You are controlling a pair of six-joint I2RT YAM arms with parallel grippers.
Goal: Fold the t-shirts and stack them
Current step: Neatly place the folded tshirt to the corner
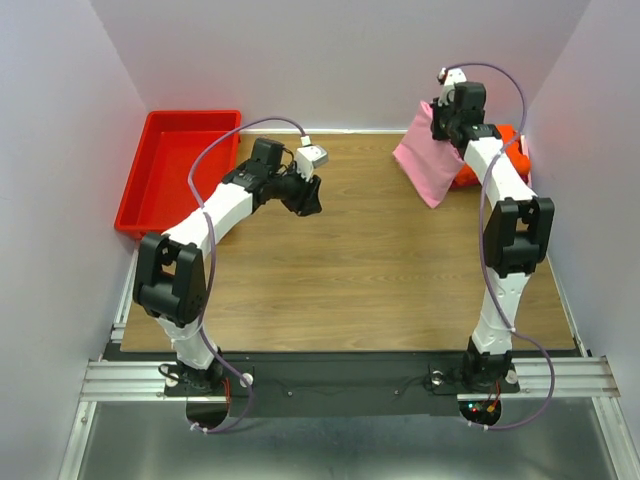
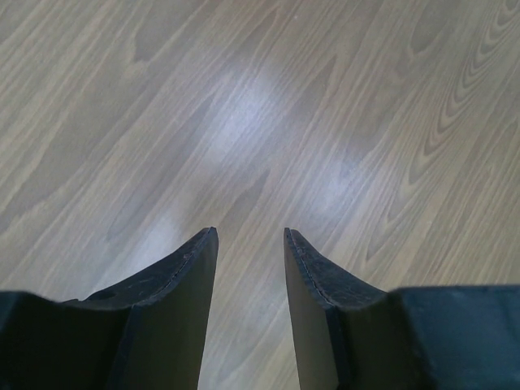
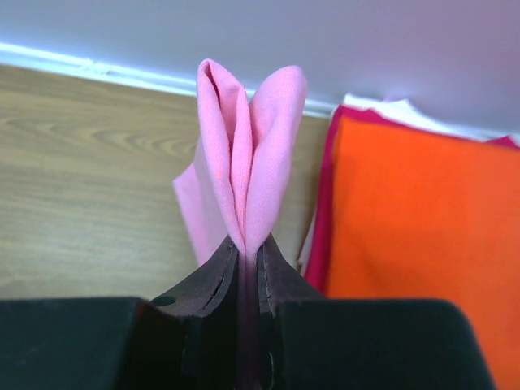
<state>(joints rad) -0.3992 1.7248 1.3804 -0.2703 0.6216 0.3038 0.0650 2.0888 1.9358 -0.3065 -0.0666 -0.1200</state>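
Note:
My right gripper (image 1: 442, 112) (image 3: 246, 242) is shut on a pinched fold of the light pink t-shirt (image 1: 425, 155) (image 3: 244, 154) and holds it up at the table's far right, so it hangs down over the wood. The bright orange t-shirt (image 1: 510, 140) (image 3: 422, 227) lies folded just right of it, on top of the darker pink-red t-shirt (image 3: 327, 211), of which only an edge shows. My left gripper (image 1: 308, 197) (image 2: 250, 236) is open and empty, above bare wood at the table's far middle-left.
A rigid red plastic tray (image 1: 150, 180) stands at the far left edge of the wooden table (image 1: 340, 290). White walls close in the back and both sides. A white strip (image 3: 382, 106) shows behind the orange shirt.

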